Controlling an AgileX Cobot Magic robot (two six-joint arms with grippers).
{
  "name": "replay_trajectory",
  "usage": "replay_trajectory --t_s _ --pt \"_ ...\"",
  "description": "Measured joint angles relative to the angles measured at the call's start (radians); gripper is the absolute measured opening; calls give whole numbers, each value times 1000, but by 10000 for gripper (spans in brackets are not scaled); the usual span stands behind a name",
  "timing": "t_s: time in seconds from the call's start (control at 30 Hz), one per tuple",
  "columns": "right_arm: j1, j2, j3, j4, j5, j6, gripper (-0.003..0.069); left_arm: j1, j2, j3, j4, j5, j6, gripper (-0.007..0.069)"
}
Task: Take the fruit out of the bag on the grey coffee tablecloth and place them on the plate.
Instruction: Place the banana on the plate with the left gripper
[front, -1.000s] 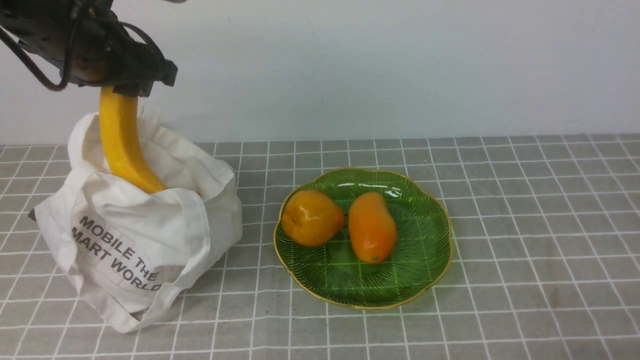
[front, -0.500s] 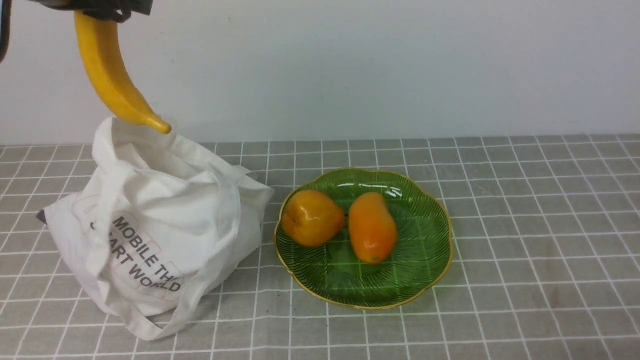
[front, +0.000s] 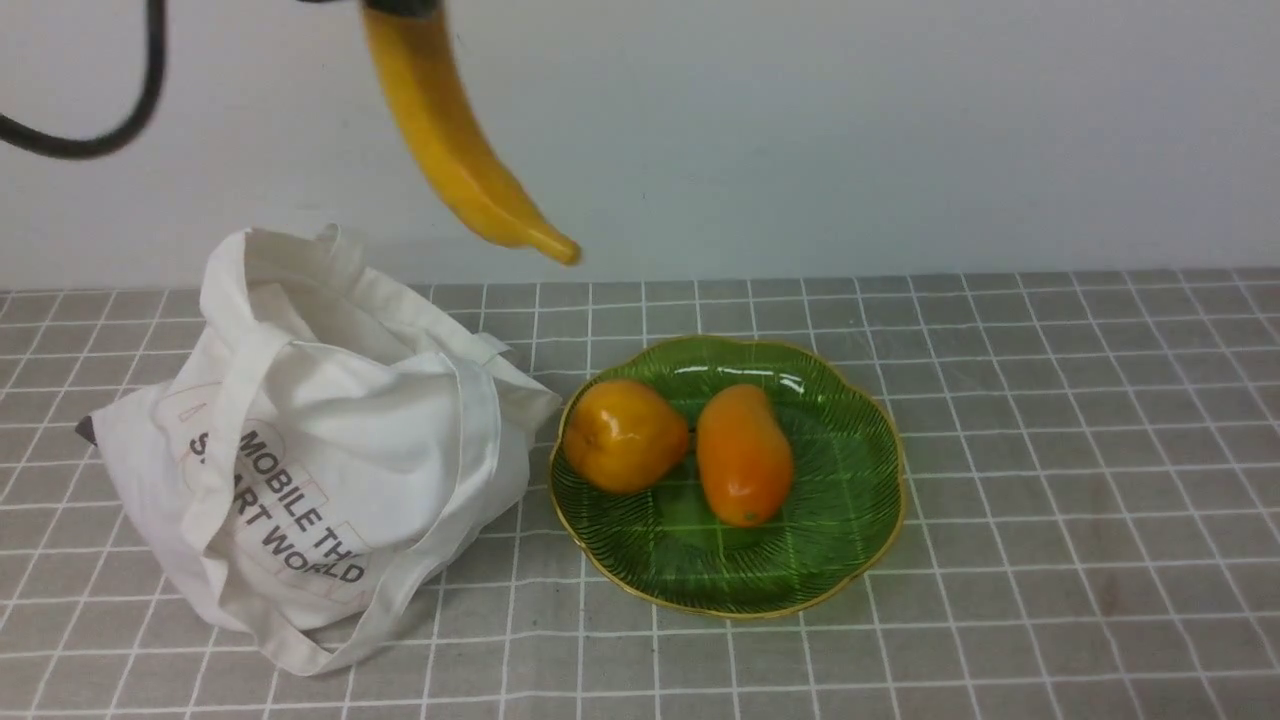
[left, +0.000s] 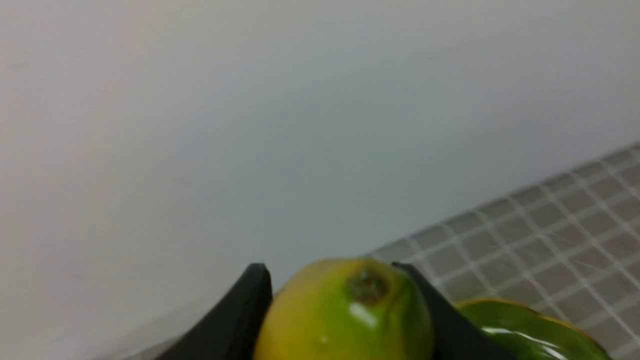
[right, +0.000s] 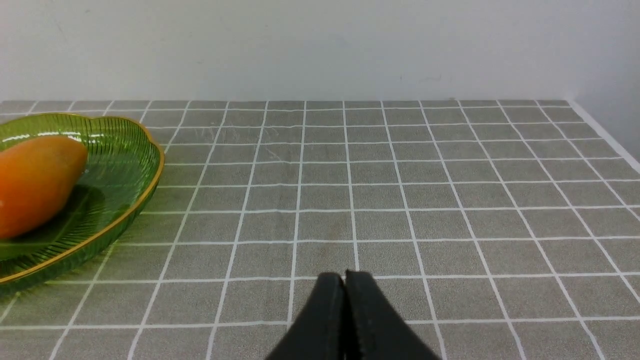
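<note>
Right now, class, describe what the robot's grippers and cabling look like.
The left gripper has two matte black fingers, broad at the base and tapering to blunt tips. The right gripper has the same black, wedge-shaped fingers. A thick black cable curves through the front view's upper left corner. No markings or labels show.

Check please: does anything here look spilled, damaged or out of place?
Nothing is spilled or damaged. Only the bag looks untidy: it slumps crumpled beside the plate. The banana hangs from the left fingers, not dropped.
</note>
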Motion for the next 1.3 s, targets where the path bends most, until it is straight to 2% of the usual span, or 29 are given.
replay_trajectory --t_s 0.1,0.2,0.67,0.83,0.93,1.07,1.2,1.3 --pt "0 0 0 0 0 0 -15 -82 66 -1 -42 73 6 268" --pt "0 0 0 0 0 0 -15 -118 149 -1 -55 107 6 268" --pt "0 0 0 0 0 0 -15 -134 405 1 -134 95 -92 271" --pt "0 0 0 0 0 0 -15 -134 442 1 -116 44 -160 343" --pt "0 0 0 0 0 0 -15 -134 469 1 -93 2 -219 442" --pt "0 0 0 0 0 0 -15 -134 479 1 -69 2 -233 529" --pt "0 0 0 0 0 0 -15 -134 453 1 -29 7 -237 559" --pt "0 0 0 0 0 0 -15 -134 386 1 50 17 -240 562"
